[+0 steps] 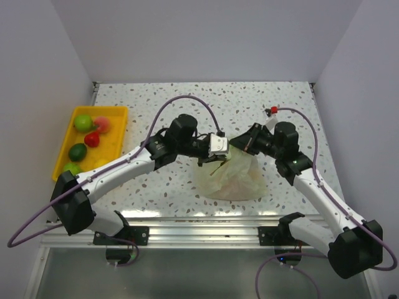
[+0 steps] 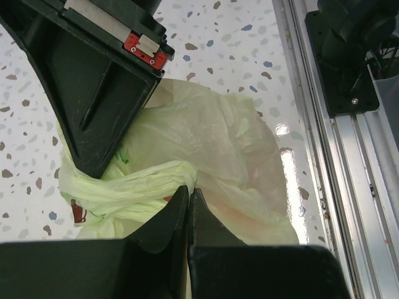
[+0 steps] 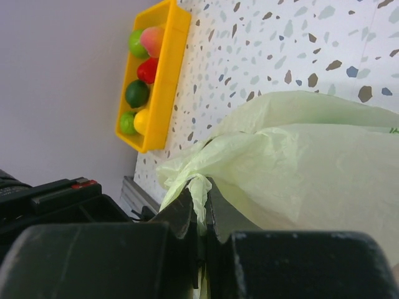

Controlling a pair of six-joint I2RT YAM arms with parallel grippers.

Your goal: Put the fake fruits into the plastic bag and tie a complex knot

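The pale green plastic bag [image 1: 232,179] lies bunched on the table between the two arms. My left gripper [image 2: 188,190] is shut, its tips pinching a twisted strand of the bag's neck [image 2: 128,185]. Opposite it, my right gripper [image 3: 201,194] is shut on another thin twisted tail of the bag [image 3: 201,187]. Both grippers meet above the bag's top [image 1: 225,148]. Whether a knot is formed I cannot tell. A faint orange-pink tint [image 2: 249,208] shows through the bag. Several fake fruits [image 1: 83,122] lie in the yellow tray: green, pink, red [image 3: 148,70] and yellow.
The yellow tray [image 1: 120,134] stands at the table's left edge against the wall. An aluminium rail [image 1: 199,225] runs along the near edge, close in front of the bag. The right gripper's black body [image 2: 93,93] hangs just over the bag in the left wrist view.
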